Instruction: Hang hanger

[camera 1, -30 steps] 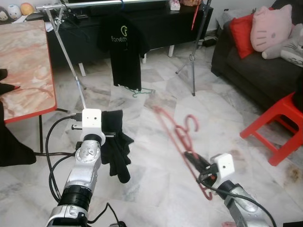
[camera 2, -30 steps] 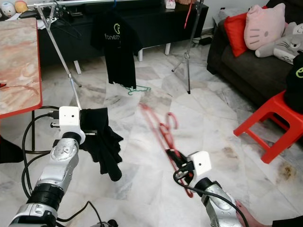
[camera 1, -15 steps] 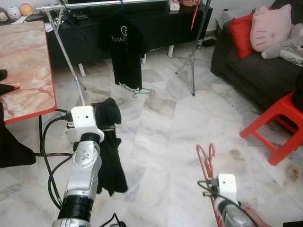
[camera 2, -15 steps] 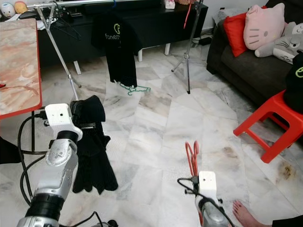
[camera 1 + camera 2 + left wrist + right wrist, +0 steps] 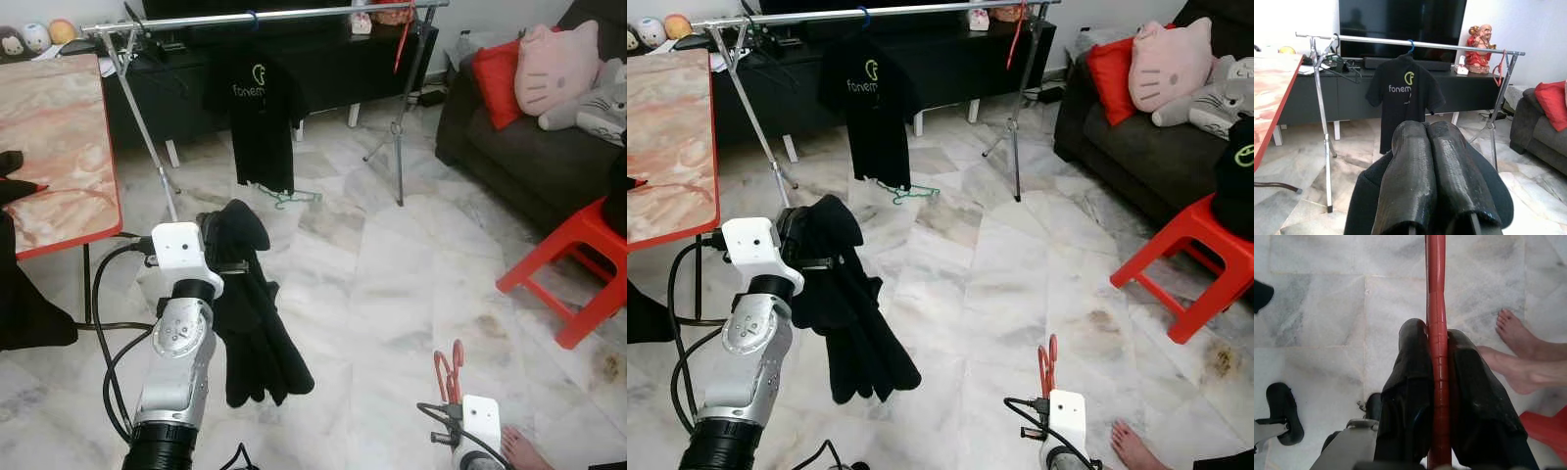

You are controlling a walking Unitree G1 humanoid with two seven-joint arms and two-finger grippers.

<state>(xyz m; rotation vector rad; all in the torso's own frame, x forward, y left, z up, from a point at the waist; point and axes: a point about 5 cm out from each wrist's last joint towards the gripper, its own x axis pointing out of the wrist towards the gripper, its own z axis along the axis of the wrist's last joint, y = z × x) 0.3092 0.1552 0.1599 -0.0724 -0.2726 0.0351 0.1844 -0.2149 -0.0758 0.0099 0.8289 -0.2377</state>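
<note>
My right gripper [image 5: 1438,330] is shut on a red plastic hanger [image 5: 1437,293], low at the front right; the hanger's hook [image 5: 450,367] sticks up above the wrist. My left gripper [image 5: 1426,128] is held up at the front left, shut on a black garment [image 5: 257,328] that drapes down over its fingers. Ahead stands a metal clothes rack [image 5: 265,17] with a black T-shirt [image 5: 257,108] on a blue hanger and a red hanger [image 5: 402,39] near its right end.
A red-edged marble-look table [image 5: 59,147] stands at the left. At the right are a dark sofa [image 5: 509,137] and a red stool [image 5: 578,259]. A green hanger [image 5: 286,199] lies on the floor under the T-shirt. A person's bare feet [image 5: 1520,355] are beside my right arm.
My right arm has pulled back and down with the red hanger, which now stands upright close in. The black garment on the left gripper has swung and hangs lower.
</note>
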